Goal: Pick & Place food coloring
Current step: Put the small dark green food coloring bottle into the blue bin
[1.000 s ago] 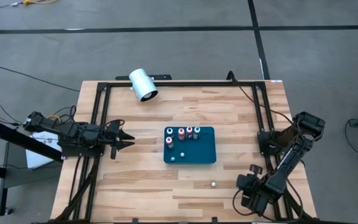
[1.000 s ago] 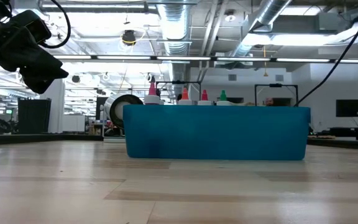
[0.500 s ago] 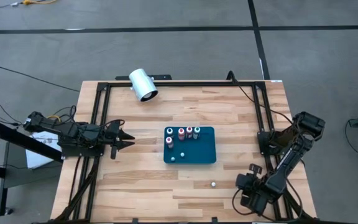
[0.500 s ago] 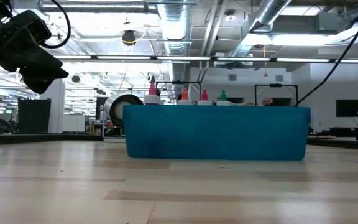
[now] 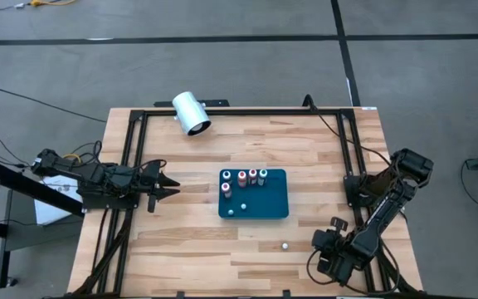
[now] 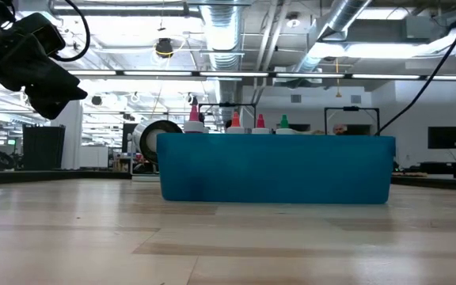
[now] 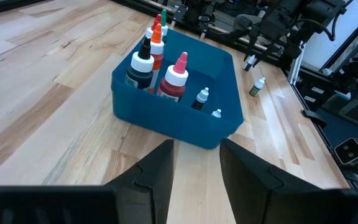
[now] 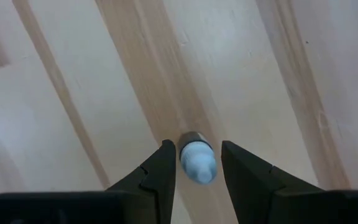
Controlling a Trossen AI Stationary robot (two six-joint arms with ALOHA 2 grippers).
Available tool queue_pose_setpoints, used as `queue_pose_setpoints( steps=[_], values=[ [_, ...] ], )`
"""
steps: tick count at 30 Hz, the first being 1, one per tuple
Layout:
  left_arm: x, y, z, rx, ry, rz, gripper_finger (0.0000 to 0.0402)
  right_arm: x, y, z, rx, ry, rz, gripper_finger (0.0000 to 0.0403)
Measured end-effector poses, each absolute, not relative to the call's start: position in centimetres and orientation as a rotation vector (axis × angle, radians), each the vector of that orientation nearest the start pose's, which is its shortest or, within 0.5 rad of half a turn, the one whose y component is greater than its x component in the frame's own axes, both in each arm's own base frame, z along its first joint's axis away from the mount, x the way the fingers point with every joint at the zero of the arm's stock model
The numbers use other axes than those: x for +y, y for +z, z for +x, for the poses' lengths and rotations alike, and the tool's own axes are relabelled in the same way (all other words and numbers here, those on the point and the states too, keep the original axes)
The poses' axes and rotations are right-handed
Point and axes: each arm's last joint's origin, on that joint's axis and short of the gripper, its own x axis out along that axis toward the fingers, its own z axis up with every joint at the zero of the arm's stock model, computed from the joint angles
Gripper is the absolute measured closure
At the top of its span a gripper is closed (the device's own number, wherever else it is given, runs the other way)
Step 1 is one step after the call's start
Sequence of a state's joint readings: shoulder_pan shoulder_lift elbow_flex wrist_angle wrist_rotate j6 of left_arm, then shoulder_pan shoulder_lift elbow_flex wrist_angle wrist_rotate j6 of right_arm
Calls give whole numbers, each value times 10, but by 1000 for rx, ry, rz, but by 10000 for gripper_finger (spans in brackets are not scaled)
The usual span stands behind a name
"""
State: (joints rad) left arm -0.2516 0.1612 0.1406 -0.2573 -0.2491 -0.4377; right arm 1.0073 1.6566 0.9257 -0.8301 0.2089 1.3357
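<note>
Several tiny food coloring bottles stand upright in the far-left corner of the teal tray; the left wrist view shows them with red, orange, green and black caps. Two smaller ones sit on the tray floor. One stray bottle stands on the table near the tray's near-right side. My right gripper is open just right of it. In the right wrist view a second stray bottle shows between the fingertips. My left gripper hovers open, left of the tray.
A big white cylinder lies on its side at the table's far-left edge. Black rails frame the table on the left, far and right sides. Bare wood lies between the left gripper and the tray and along the near edge.
My right gripper has crept a little toward the table's left, closer to the first stray bottle. The left arm, the tray and the bottles have stayed where they were.
</note>
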Motion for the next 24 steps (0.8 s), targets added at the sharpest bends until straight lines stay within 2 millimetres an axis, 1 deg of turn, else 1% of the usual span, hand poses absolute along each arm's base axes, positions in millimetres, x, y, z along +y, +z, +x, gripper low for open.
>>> queue_pose_setpoints(
  steps=[8,18,24],
  values=[
    [-17,175,96,264,56,-366,280,221,152,149,1356,-309,206,288],
    [-17,175,96,264,56,-366,280,221,152,149,1360,-311,205,340],
    [-17,175,96,264,57,-366,280,220,152,149,1362,-314,202,336]
  ],
)
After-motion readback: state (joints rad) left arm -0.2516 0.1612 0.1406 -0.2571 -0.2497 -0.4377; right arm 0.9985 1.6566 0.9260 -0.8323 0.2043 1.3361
